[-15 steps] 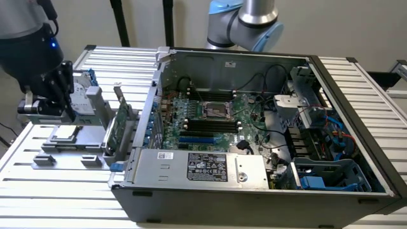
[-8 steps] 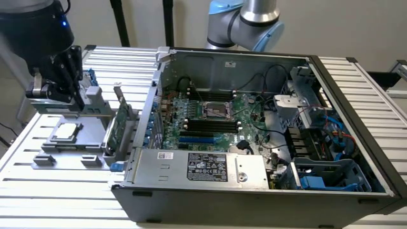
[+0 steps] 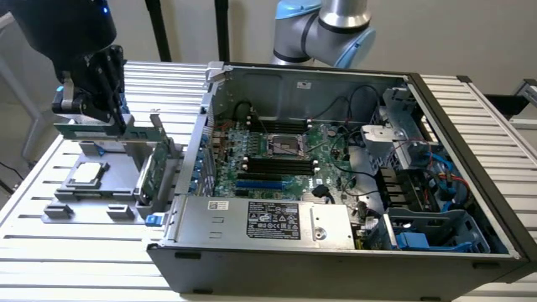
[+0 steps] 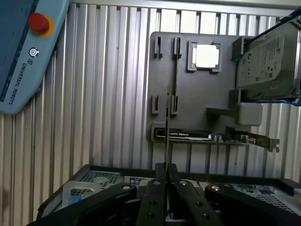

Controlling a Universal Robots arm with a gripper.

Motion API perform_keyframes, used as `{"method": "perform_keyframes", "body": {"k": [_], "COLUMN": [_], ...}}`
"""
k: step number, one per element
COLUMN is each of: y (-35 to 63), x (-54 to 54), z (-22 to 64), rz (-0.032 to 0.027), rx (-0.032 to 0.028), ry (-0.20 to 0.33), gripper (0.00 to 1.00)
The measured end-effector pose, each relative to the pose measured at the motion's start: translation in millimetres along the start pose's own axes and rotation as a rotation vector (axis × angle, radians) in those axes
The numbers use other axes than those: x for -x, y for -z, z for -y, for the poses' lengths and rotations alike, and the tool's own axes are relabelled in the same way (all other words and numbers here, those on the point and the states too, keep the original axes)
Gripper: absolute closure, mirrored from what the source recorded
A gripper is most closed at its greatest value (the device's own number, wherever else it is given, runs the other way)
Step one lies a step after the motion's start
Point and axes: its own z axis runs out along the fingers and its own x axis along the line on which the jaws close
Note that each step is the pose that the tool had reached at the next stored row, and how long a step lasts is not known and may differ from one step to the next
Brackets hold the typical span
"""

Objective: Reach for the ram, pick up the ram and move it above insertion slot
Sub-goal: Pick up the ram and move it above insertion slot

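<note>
End effector [image 4: 166, 170] fingers pinch the ram [image 4: 167, 127] edge-on, above the fixture tray [image 4: 197, 101].

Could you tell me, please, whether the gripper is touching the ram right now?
Touching. In the wrist view the gripper has its two fingertips closed on the edge of the ram, seen edge-on, with no gap. The exterior view shows the ram under the gripper.

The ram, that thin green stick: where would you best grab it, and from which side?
Mid-length along its upper long edge, coming from above. The ram stands on edge, thin as a blade, so fingers can press its two flat faces. The gripper is shut on it just so.
</note>
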Motion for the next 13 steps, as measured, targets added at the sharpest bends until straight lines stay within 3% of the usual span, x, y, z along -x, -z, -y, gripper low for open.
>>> {"method": "perform_keyframes", "body": {"k": [8,13], "y": [2.5,3.4], "x": [1.0,1.1], "z": [29.4,49.0], "rz": [0.0146,0.0280], "rx": [-0.0008,-0.0015], "ry": [0.000,0.001], "gripper": [0.87,0.87]}}
